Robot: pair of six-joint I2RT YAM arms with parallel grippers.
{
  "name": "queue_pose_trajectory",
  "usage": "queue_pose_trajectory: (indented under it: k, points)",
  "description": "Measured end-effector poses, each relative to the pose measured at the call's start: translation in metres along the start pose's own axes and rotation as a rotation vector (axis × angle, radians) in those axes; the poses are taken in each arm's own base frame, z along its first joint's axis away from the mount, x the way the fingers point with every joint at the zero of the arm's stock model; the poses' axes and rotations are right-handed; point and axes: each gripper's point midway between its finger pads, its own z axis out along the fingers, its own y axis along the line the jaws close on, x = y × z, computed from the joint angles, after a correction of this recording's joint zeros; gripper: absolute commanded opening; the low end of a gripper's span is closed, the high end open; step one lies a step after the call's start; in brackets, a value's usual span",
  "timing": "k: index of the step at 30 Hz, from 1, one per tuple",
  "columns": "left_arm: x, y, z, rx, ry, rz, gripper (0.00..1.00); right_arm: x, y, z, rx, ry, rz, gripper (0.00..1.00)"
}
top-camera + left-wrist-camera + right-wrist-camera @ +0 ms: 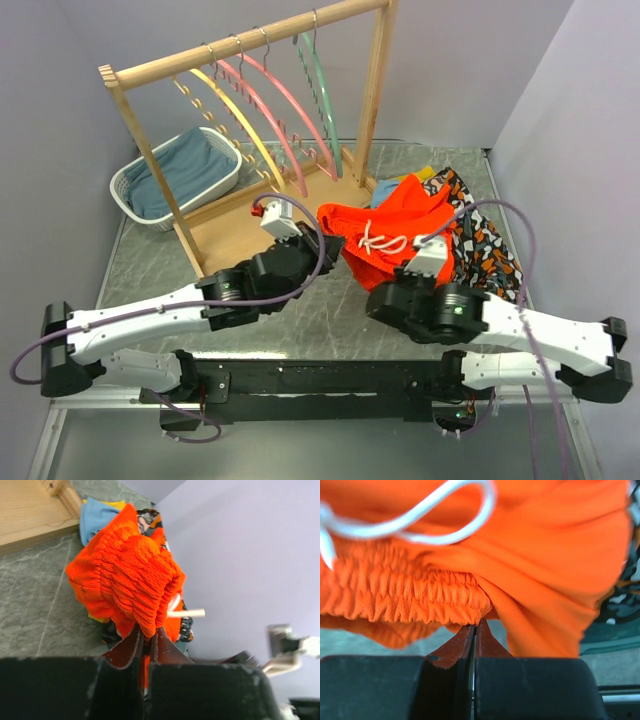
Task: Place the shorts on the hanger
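Observation:
The bright orange-red shorts (400, 225) are held up bunched above the table's middle right, their white drawstring (380, 240) on top. My left gripper (325, 238) is shut on the left end of the gathered waistband (130, 565), and fabric shows between its closed fingers (146, 632). At the front of the shorts (545, 555), my right gripper (418, 252) is shut, its tips (476, 626) pinching the waistband's lower edge. The pale mint-green hanger (322, 100) hangs at the right end of the wooden rack, apart from both grippers.
The wooden rack (250, 50) also carries two pink hangers (290, 110) and a yellow hanger (240, 120). A white basket (125, 190) with blue cloth stands at back left. A black, orange and white patterned garment (485, 245) and a light blue cloth (97, 517) lie by the shorts.

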Motion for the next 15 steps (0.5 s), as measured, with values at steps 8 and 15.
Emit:
queue_pose_trajectory:
  k: [8, 15]
  points:
    - [-0.023, -0.016, -0.037, 0.111, 0.050, 0.030, 0.01, -0.109, 0.004, -0.060, -0.191, -0.142, 0.151, 0.00]
    - [-0.048, -0.028, -0.077, 0.221, 0.079, 0.049, 0.01, -0.202, 0.035, -0.114, -0.379, -0.266, 0.155, 0.00]
